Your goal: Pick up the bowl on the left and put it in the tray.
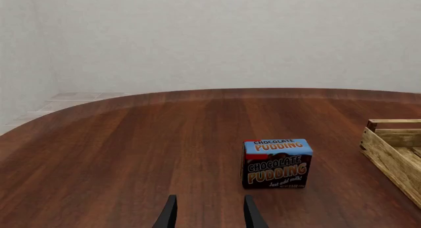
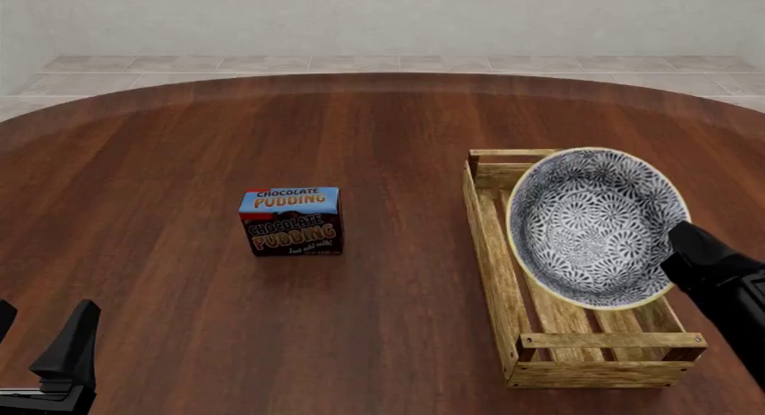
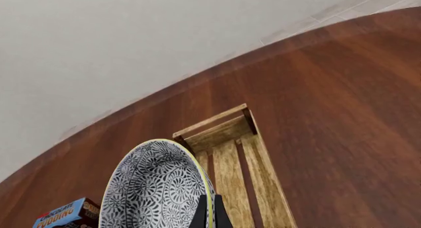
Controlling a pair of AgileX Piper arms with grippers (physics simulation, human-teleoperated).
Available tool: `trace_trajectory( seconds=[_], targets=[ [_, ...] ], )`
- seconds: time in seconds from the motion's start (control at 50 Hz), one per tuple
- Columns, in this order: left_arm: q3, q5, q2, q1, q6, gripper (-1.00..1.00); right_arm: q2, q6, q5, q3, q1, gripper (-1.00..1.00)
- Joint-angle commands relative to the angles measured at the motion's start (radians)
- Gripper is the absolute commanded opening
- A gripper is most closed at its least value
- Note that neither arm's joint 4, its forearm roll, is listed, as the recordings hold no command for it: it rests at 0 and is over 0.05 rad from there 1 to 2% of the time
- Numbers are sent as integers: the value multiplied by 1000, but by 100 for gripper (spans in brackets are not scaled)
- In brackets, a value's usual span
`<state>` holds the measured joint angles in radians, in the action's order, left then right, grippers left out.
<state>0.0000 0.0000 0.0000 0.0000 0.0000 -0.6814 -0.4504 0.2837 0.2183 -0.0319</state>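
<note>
The bowl [image 2: 592, 227], blue-grey floral inside with a cream rim, hangs tilted on edge above the tray [image 2: 493, 245], its inside facing the camera in the front view. My right gripper [image 2: 676, 242] is shut on the bowl's right rim. In the right wrist view the fingers [image 3: 217, 214] pinch the rim of the bowl [image 3: 155, 188], with the tray [image 3: 230, 164] below. My left gripper [image 2: 42, 332] stands open and empty at the table's near left; its fingers [image 1: 168, 214] show spread apart in the left wrist view.
A chocolate pudding box [image 2: 293, 220] stands upright on the wooden table left of the tray, also seen ahead of the left gripper as the pudding box [image 1: 276, 163]. The tray's end [image 1: 393, 151] shows at that view's edge. A pale wall lies beyond the table.
</note>
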Motion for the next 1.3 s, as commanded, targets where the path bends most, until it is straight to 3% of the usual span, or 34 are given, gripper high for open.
trace_trajectory(
  seconds=[0.02,1.3],
  targets=[
    [0,0,0,0,0,100,-22,-9,34,-14,-3,-100],
    [0,0,0,0,0,100,-175,-41,198,-69,-37,-100]
  ],
)
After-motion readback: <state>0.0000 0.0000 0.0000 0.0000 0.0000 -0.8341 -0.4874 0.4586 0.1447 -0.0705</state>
